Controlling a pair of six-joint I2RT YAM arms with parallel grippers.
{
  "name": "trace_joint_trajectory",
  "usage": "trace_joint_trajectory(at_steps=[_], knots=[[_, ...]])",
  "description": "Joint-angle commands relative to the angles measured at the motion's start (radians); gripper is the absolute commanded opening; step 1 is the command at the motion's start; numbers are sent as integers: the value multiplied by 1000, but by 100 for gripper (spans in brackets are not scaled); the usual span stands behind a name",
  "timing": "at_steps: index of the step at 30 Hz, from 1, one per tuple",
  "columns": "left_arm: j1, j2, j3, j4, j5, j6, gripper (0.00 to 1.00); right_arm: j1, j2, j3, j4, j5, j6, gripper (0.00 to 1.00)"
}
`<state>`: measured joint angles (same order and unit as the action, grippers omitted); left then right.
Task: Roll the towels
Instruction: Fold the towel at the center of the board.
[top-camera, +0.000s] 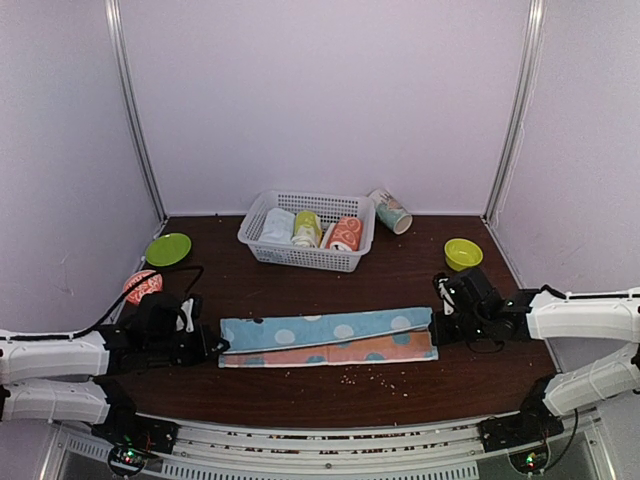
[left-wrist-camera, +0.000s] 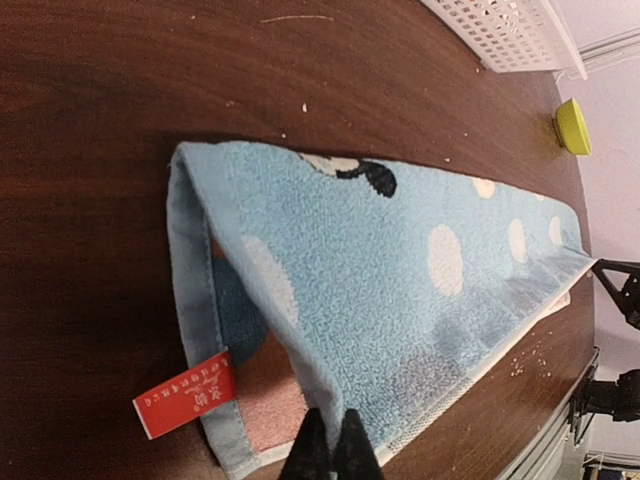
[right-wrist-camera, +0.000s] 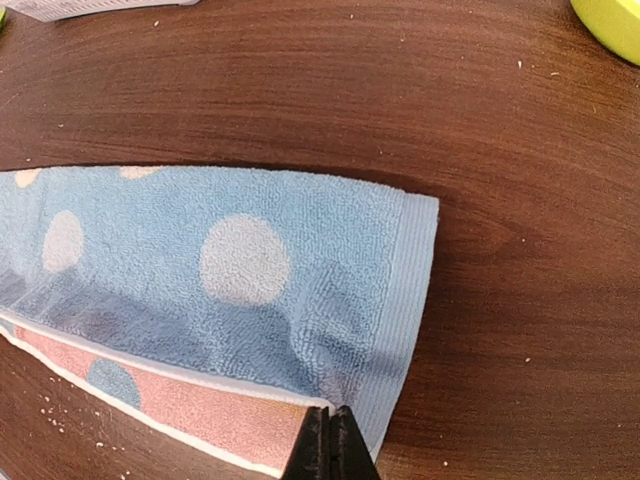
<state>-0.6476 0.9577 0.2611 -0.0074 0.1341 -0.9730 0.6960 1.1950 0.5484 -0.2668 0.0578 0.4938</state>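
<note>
Both arms stretch low at mid-frame. The left gripper (top-camera: 207, 347) and right gripper (top-camera: 437, 324) pinch the blue towel (top-camera: 330, 333) by its ends. Its fold hides the underside.

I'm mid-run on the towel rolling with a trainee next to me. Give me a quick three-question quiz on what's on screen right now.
1. True or false: the spotted blue towel lies inside the white basket.
2. Where are the left gripper and right gripper? A: both above the basket. B: one shut on each short end of the towel. C: both open at the same end.
3. Fill in: the tag sewn at the end that the left gripper holds is ___ in colour.
Key: 1 false, it lies on the table in front of the basket. 2 B. 3 red.
</note>
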Motion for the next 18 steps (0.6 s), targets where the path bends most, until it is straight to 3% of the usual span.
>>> trace_joint_trajectory(at_steps=[1, 18], knots=[[-26, 38, -2, 51, -13, -15, 0, 3, -12, -24, 18, 1, 18, 0], [-72, 83, 15, 12, -63, -33, 0, 9, -10, -45, 27, -29, 21, 0]])
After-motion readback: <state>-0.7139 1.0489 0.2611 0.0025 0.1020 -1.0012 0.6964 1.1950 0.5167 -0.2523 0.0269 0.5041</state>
